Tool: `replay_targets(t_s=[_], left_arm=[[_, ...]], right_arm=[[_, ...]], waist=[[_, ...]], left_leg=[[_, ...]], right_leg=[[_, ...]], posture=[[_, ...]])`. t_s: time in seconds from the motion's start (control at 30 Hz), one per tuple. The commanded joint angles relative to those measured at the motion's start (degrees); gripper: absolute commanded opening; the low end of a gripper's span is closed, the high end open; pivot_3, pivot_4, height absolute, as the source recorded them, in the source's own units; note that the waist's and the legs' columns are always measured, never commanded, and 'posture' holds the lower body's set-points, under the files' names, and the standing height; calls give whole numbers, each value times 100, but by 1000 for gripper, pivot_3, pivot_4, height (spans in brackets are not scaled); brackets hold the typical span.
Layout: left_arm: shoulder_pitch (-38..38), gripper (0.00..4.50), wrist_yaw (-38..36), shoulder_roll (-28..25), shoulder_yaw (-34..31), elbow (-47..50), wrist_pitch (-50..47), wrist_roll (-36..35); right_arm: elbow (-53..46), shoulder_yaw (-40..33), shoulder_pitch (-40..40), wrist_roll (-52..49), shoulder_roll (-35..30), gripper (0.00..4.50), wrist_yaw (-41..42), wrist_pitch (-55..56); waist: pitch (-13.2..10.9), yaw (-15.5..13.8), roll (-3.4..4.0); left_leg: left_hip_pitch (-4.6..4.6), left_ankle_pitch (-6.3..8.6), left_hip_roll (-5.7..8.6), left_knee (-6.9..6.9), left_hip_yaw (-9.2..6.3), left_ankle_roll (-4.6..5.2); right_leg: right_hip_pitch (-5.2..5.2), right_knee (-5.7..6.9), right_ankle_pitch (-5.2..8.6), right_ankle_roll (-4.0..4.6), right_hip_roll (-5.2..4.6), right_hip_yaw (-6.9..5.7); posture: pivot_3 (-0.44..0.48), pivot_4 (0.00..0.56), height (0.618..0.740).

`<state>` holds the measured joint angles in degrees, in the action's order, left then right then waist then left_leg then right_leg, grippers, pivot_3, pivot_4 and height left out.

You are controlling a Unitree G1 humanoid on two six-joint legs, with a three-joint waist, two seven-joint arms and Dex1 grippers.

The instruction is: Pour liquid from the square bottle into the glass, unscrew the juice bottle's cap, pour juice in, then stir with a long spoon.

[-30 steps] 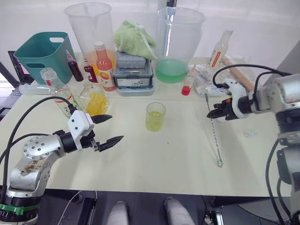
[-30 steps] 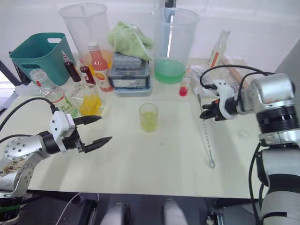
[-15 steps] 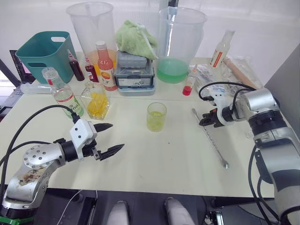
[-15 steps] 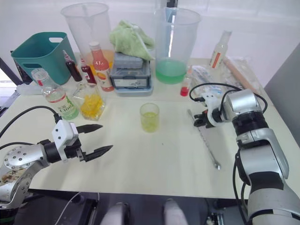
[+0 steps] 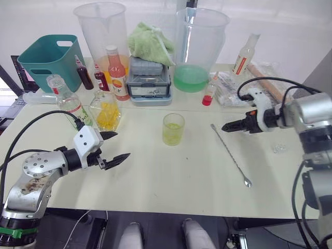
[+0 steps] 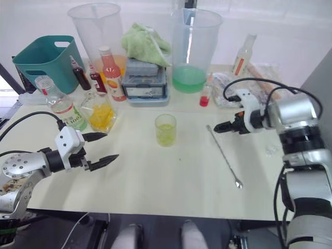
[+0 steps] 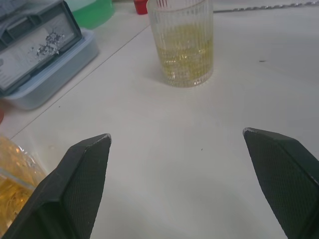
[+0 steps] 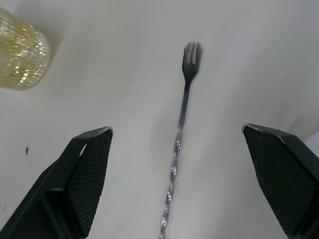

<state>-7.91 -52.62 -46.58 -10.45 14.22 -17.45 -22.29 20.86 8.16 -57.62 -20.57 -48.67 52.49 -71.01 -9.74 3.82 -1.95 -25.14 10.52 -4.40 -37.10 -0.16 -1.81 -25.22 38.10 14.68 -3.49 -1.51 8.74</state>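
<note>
The glass (image 5: pixel 173 129) stands mid-table, partly full of yellow-green liquid, and also shows in the left wrist view (image 7: pixel 183 42). To its left are the square bottle (image 5: pixel 106 111) and the juice bottle (image 5: pixel 67 104), whose mouth looks bare; the juice bottle's cap is out of view. The long spoon (image 5: pixel 231 154) lies flat on the table right of the glass, its forked end (image 8: pixel 191 55) toward the back. My right gripper (image 5: pixel 231 126) hovers open just above that end, holding nothing. My left gripper (image 5: pixel 121 145) is open and empty, low over the table, left of the glass.
Along the back stand a teal bin (image 5: pixel 46 57), two big measuring jugs (image 5: pixel 101 31) (image 5: pixel 199 46), a green cloth (image 5: pixel 148 41) on a grey box (image 5: pixel 148 80), a red-capped bottle (image 5: pixel 116 72) and a slim bottle (image 5: pixel 244 54). A small pale piece (image 5: pixel 278 148) lies far right.
My right gripper has opened and let go of the long spoon, which now lies flat on the table. The left gripper has stayed open, near where it was.
</note>
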Motion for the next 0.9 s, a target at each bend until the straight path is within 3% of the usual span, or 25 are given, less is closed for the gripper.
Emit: replay_targets(t_s=[0.03, 0.2, 0.37, 0.7, 0.9], left_arm=[[-177, 4500, -79, -166, -256, -281, 211, 57], [-169, 4500, -292, -353, -376, -619, 395, 126], [-225, 4500, -693, -544, -667, -1289, 615, -39], [823, 4500, -978, -500, -1264, -1396, 614, -237], [1020, 4500, -915, -287, -1379, -1861, 993, -98]], right_arm=[[-994, -1198, 299, -594, -215, 4466, 148, 258], [-2265, -2415, 1215, -1114, -203, 4466, 42, 622], [-3382, -4212, 2782, -1556, 316, 4466, 35, 2004], [-3468, -4801, 5202, -1260, 374, 4466, 686, 3985], [-2998, -4987, 5829, -1392, 623, 4466, 656, 4524]], waist=[[0, 0, 0], [0, 5, 0], [1, -39, -2], [2, -2, -1], [2, 0, -2]], left_leg=[[0, 0, 0, 0, 0, 0], [1, 0, 0, 3, 0, 0], [1, 0, 0, -1, -3, 0], [22, 0, -2, -6, -1, 0], [91, 1, -1, -4, -1, -1]], right_leg=[[0, 0, 0, 0, 0, 0], [1, 0, 1, -1, 0, 0], [6, 0, 2, -4, -1, -4], [21, 5, 24, -37, -1, -4], [92, -1, 36, -41, -2, -3]], posture=[[0, 150, 698], [0, 150, 698], [0, 150, 698], [0, 150, 698], [0, 150, 698]])
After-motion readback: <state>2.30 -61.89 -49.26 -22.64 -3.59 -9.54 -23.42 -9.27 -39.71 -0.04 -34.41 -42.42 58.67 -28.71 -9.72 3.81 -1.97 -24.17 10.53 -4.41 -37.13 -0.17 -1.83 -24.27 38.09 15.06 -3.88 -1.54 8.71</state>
